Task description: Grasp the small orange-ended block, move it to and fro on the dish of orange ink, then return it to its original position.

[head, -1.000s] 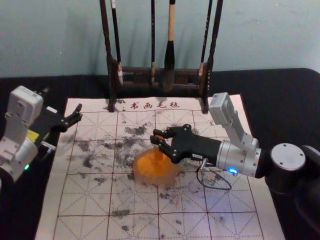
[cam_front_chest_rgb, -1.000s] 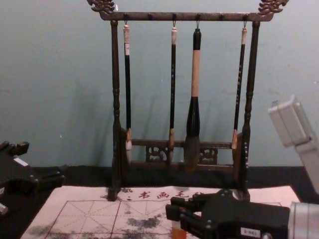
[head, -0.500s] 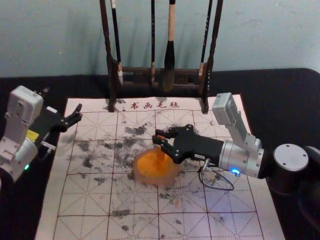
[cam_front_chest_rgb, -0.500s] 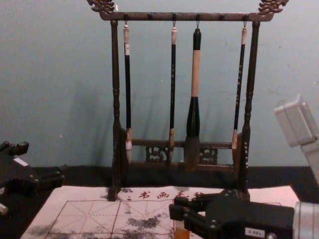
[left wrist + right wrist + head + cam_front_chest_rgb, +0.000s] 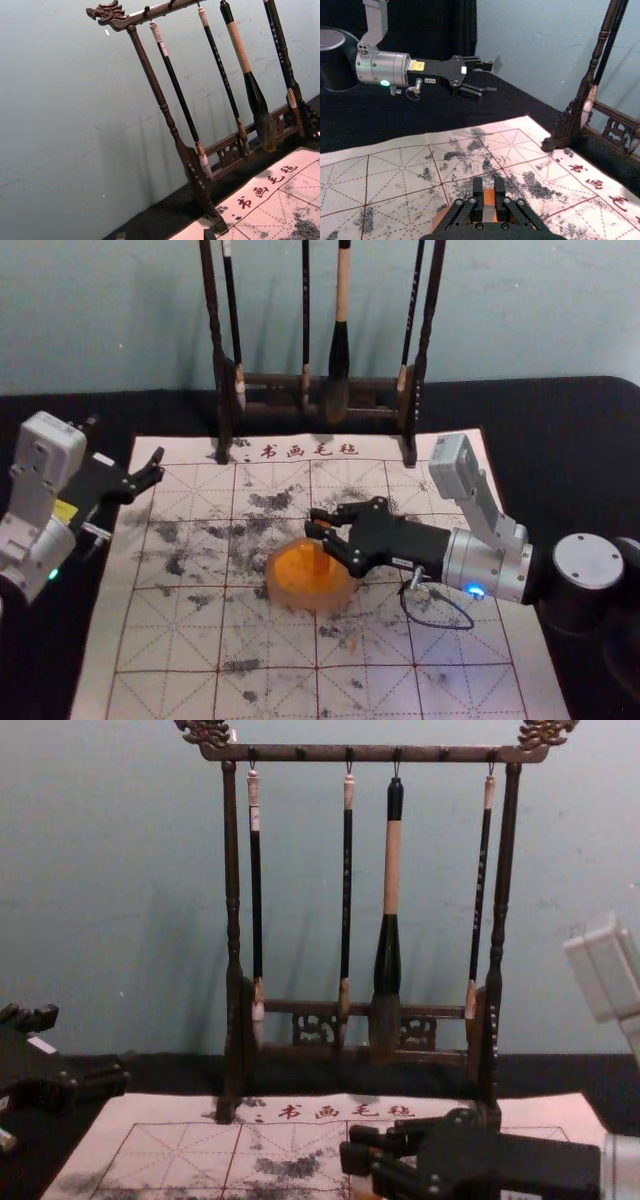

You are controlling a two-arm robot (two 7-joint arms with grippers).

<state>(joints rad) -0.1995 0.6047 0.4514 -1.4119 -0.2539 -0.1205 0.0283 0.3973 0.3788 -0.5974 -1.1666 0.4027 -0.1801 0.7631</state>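
Note:
The right gripper [image 5: 318,522] is over about the middle of the round dish of orange ink [image 5: 284,592], shut on the small orange-ended block [image 5: 321,558], which points down into the dish. In the right wrist view the block's orange top [image 5: 489,196] is between the fingertips of the right gripper [image 5: 489,192]; the dish edge [image 5: 440,218] is partly behind the fingers. Whether the block's lower end touches the ink I cannot tell. The left gripper [image 5: 153,476] is parked open at the mat's far left edge; in the left wrist view its fingertips [image 5: 165,235] stand apart.
A dark wooden rack [image 5: 270,381] with several hanging brushes stands at the far edge of the ink-stained, gridded mat [image 5: 170,640]. The large brush [image 5: 388,960] hangs beyond the right gripper. Black cloth [image 5: 540,430] surrounds the mat.
The right gripper and the block have shifted slightly to the right and a little nearer the robot, still over the dish. The left arm, dish and rack have stayed where they were.

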